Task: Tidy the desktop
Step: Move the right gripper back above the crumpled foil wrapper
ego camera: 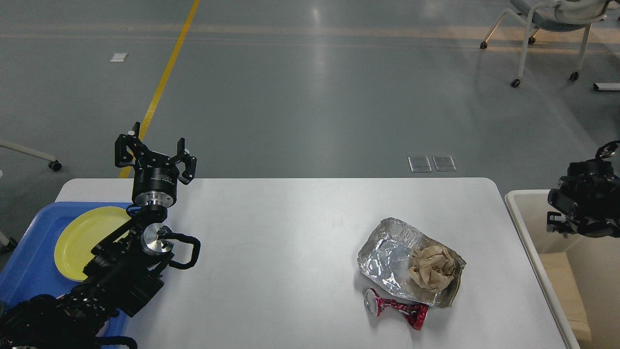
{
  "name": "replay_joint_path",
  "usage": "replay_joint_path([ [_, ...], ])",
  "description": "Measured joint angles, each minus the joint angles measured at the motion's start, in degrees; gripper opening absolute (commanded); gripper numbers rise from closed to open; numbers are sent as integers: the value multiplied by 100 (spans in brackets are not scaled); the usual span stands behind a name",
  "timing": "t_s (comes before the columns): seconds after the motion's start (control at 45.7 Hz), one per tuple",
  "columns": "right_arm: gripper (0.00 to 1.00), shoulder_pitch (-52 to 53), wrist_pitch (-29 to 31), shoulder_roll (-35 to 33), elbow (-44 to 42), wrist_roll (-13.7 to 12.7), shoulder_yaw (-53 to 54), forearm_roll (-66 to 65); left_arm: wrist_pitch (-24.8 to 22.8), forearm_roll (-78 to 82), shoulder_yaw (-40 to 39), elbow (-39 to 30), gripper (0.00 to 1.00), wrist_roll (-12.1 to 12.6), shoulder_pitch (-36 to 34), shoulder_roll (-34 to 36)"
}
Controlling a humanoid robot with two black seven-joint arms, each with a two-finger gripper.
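Grey glossy floor [290,97] w/ yellow line [160,87]; wheeled chair [552,29] top right; light glare on floor.

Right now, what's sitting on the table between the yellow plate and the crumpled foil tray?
Head view: only my left arm and its open left gripper beside the yellow plate; from there to the foil tray, bare desktop.
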Motion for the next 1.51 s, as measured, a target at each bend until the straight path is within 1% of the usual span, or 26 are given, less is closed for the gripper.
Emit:
replay_joint_path([
  [0.153,100,230,62,-58,103,0,118,19,0,0,0,0,100,0,0,0],
  [0.219,100,559,216,-68,350,-1,196,38,0,0,0,0,100,0,0,0],
  [0.284,100,1014,457,-93,774,0,317,60,0,0,0,0,100,0,0,0],
  [0.372,100,1711,871,-177,1321,-5,558,112,0,0,0,0,100,0,0,0],
  [0.525,100,2893,1792,-209,2050,-9,965,536,0,0,0,0,100,0,0,0],
  [0.547,100,3195,1993,-204,2234,-9,1023,668,0,0,0,0,100,0,0,0],
  [0.656,100,4121,2443,-167,2843,-10,1161,1085,0,0,0,0,100,0,0,0],
  [0.853,100,5941,2601,-36,3979,2,1471,1829,0,0,0,0,100,0,0,0],
  [1.071,100,7372,2604,162,4574,10,1877,2721,0,0,0,0,100,0,0,0],
  [1.181,100,7681,2604,272,4738,15,1994,2939,0,0,0,0,100,0,0,0],
  [1.29,100,7676,2604,394,4789,17,1974,2953,0,0,0,0,100,0,0,0],
  [1.334,100,7542,2604,431,4780,15,1916,2891,0,0,0,0,100,0,0,0],
  [1.509,100,6395,2604,530,4536,5,1521,2200,0,0,0,0,100,0,0,0],
])
